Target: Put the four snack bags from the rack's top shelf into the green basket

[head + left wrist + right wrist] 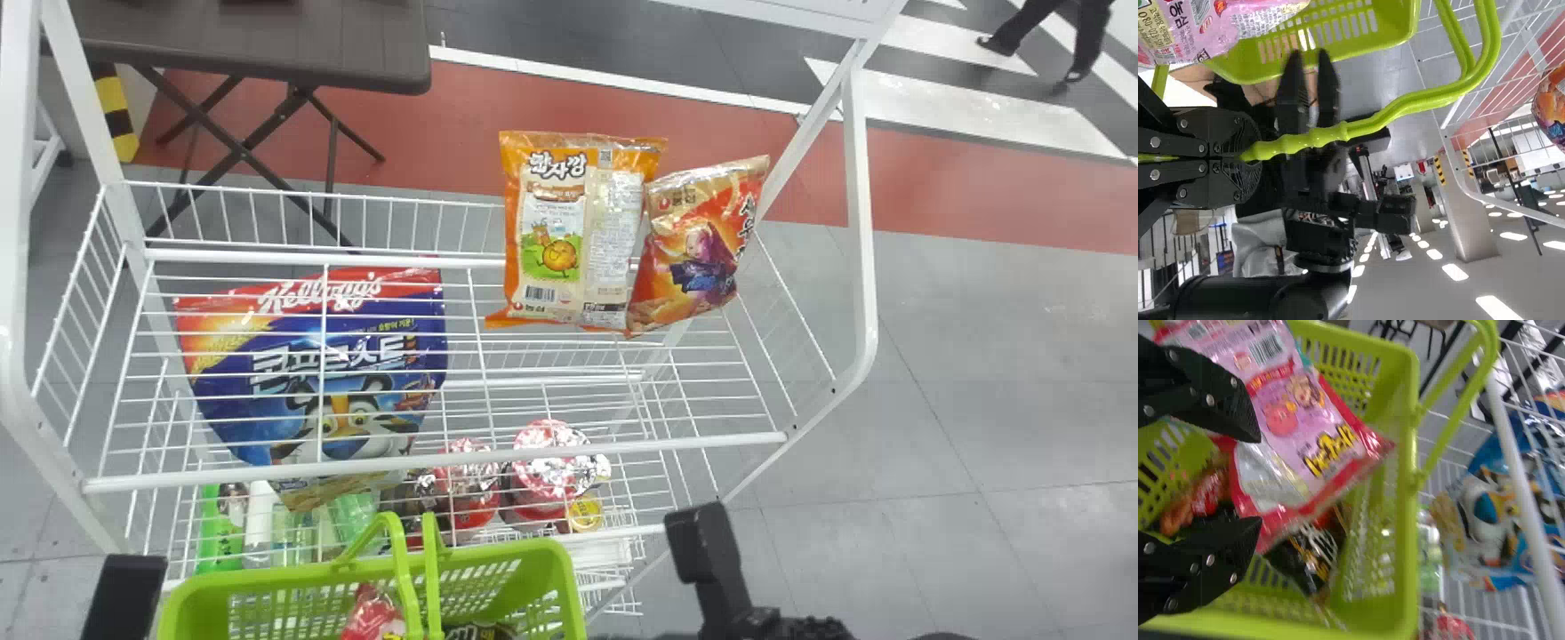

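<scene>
- Left hand [124, 596]: clenched on the basket handle [1358, 126].
- Right hand [702, 542]: released, fingers spread over the green basket [569, 582], near the pink bag [1298, 420].
- Orange bag [556, 231], red bag [698, 249]: top shelf [222, 476].

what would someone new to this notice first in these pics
The bright green basket likely grabs the eye first, at the head view's bottom edge. Beyond it, an orange bag and a red bag sit side by side on the top shelf. A big blue cereal bag shows through its wires, farther left.
</scene>
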